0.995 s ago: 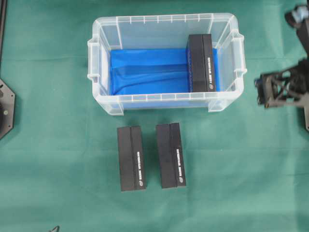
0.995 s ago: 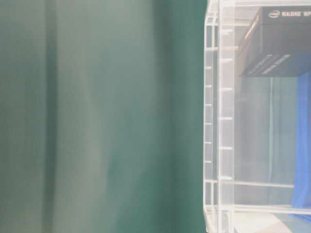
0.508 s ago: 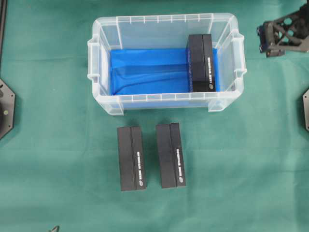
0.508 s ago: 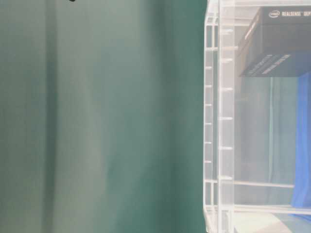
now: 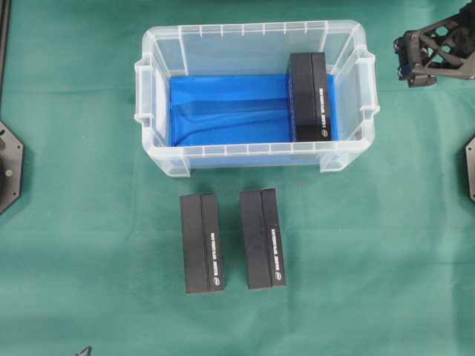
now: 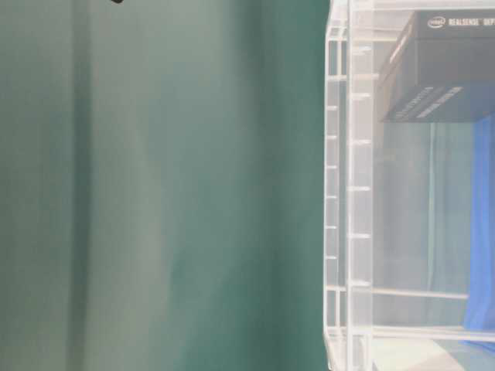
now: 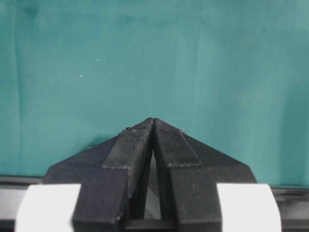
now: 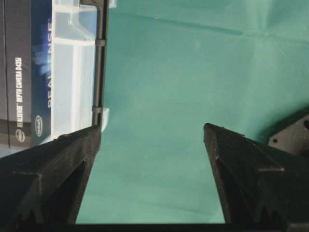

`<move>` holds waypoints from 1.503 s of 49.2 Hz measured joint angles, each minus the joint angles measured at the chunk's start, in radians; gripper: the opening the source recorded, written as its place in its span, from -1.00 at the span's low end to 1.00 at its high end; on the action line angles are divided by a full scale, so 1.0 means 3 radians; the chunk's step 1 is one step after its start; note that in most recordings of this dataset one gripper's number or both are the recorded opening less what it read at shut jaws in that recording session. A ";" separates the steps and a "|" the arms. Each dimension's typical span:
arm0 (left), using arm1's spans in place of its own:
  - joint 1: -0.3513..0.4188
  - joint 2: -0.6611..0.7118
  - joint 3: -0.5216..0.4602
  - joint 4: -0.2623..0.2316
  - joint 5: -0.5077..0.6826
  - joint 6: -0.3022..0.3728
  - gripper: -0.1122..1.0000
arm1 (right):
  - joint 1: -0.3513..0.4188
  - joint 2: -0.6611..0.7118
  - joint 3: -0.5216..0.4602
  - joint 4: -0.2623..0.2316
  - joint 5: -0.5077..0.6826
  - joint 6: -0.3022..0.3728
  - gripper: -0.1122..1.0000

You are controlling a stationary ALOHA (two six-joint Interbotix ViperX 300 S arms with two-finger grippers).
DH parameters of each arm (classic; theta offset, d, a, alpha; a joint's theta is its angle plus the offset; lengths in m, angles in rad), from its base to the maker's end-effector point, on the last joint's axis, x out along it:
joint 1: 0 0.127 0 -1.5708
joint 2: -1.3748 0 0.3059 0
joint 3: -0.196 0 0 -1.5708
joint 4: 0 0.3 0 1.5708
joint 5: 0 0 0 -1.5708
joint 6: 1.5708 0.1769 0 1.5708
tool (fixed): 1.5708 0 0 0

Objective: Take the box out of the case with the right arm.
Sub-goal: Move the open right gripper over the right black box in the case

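Note:
The clear case [image 5: 256,30] with a blue sheet on its bottom stands at the back middle of the green cloth. One black box [image 5: 309,96] stands on edge inside it against the right wall; the table-level view shows this box [image 6: 441,69] through the clear wall. My right gripper [image 5: 407,59] hangs open outside the case, to the right of its far right corner, with nothing between its fingers. In the right wrist view the gripper [image 8: 152,133] frames bare cloth, with the box [image 8: 17,72] and the case [image 8: 72,72] at the left. My left gripper [image 7: 153,120] is shut and empty over cloth.
Two more black boxes [image 5: 202,243] [image 5: 262,237] lie side by side on the cloth in front of the case. Dark arm bases sit at the left edge [image 5: 7,167] and the right edge [image 5: 470,167].
My right gripper has moved from beside the case's right handle toward the back of the table, staying open. The boxes and the case have not moved.

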State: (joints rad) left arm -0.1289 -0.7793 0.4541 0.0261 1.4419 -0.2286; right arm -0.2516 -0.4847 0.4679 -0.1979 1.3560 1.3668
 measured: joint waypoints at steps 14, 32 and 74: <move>0.0000 0.0000 0.0000 0.0005 0.0000 0.0005 -0.80 | 0.0000 0.0005 0.0000 0.0000 0.0000 0.0000 0.75; 0.0000 0.0000 0.0000 0.0005 0.0000 0.0005 -0.80 | 0.0000 0.0026 -0.0010 0.0005 -0.0056 0.0015 0.75; 0.0000 0.0015 0.0000 0.0005 -0.0005 0.0005 -0.80 | 0.0174 0.1273 -0.1110 0.0092 -0.0307 -0.0066 0.76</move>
State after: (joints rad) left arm -0.1289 -0.7747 0.4541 0.0276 1.4404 -0.2270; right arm -0.1994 -0.1028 0.1350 -0.1703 1.2640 1.3468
